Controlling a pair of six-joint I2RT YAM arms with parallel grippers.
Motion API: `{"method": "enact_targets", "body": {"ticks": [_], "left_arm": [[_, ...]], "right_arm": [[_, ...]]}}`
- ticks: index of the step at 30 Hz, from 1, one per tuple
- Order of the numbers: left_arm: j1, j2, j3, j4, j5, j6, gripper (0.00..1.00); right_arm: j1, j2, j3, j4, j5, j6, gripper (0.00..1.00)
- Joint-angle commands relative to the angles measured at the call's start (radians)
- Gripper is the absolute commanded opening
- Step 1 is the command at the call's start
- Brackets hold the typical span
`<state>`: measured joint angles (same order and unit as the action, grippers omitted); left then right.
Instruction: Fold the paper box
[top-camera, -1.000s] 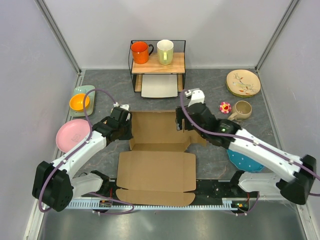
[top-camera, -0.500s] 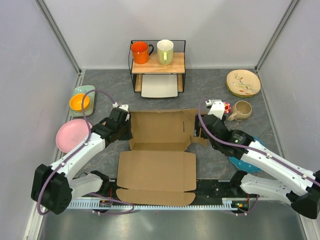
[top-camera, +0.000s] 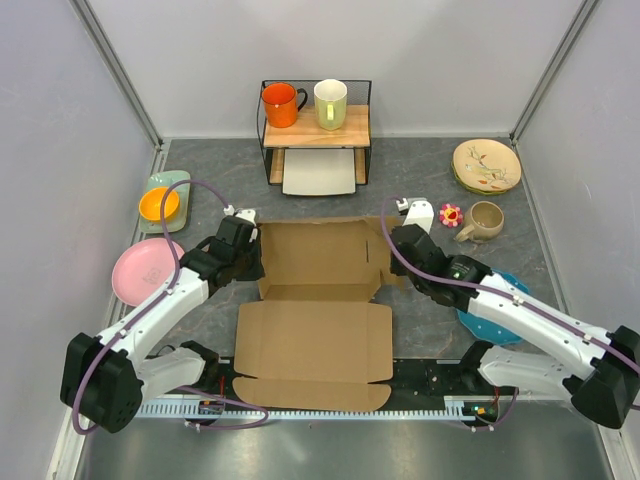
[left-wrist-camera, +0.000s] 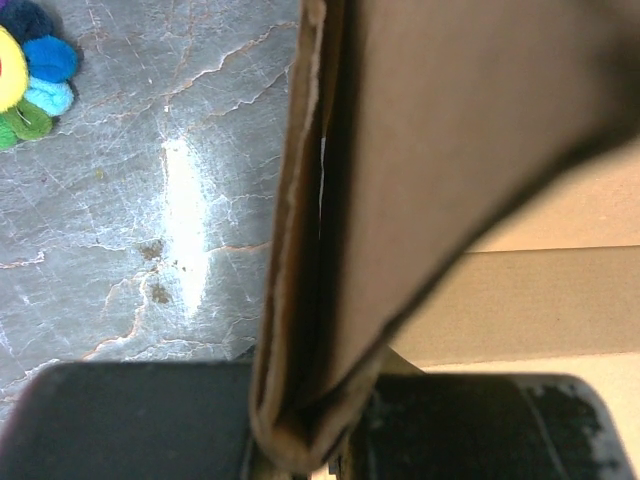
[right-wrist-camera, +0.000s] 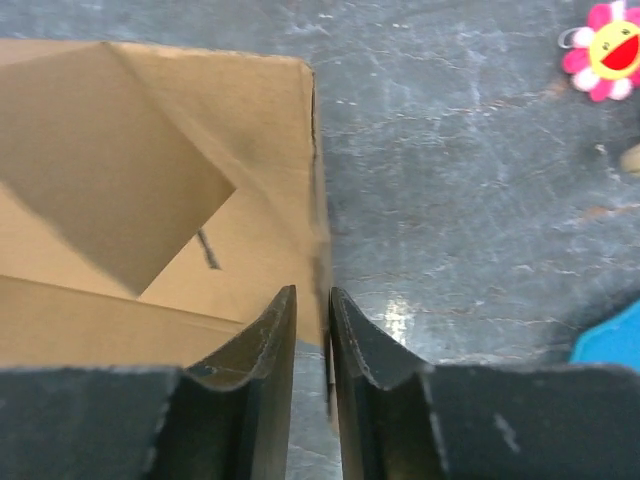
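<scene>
Right gripper, wide one second ago, now narrowed onto right wall of paper box; left wall pinched by left gripper. Both walls judged secured for folding.

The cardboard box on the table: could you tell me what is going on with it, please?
The robot is folding the paper box. The left gripper is shut on its left wall, and the right gripper pinches the right wall between narrow jaws. Both side walls stand up; the large near panel lies flat on the table.
</scene>
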<state>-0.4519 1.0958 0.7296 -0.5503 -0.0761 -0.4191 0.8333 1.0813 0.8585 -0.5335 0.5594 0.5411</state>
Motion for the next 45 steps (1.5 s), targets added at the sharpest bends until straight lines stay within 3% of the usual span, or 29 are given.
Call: {"method": "enact_targets", "body": {"ticks": [1,12,20,25,26,29,32,41,45], "left_arm": [[-0.002,-0.013,0.002,0.033,0.016,-0.018,0.02],[-0.002,0.03,0.036,0.047,0.021,-0.032,0.02],[-0.002,0.078,0.053,0.062,0.027,-0.017,0.02],[-0.002,0.104,0.051,0.076,0.025,0.002,0.02],[-0.002,0.11,0.053,0.078,0.025,0.005,0.02],[-0.002,0.114,0.051,0.085,0.021,0.013,0.02],[-0.002,0.118,0.048,0.089,0.015,0.017,0.02],[-0.002,0.104,0.03,0.09,0.007,0.022,0.02],[-0.002,0.098,0.027,0.092,0.007,0.023,0.02]], "right_arm": [[0.0,-0.061,0.02,0.098,-0.102,-0.009,0.24],[0.096,-0.015,0.031,0.173,-0.176,0.005,0.17],[0.167,0.075,0.019,0.21,-0.191,-0.001,0.19],[0.181,0.091,0.025,0.19,-0.178,-0.021,0.36],[0.181,0.088,0.028,0.181,-0.161,-0.023,0.46],[0.181,0.062,0.047,0.152,-0.112,-0.032,0.61],[0.181,0.025,0.083,0.118,-0.076,-0.058,0.71],[0.17,-0.148,0.218,0.058,0.152,-0.135,0.82],[0.081,-0.176,0.252,-0.023,0.278,-0.057,0.73]]}}
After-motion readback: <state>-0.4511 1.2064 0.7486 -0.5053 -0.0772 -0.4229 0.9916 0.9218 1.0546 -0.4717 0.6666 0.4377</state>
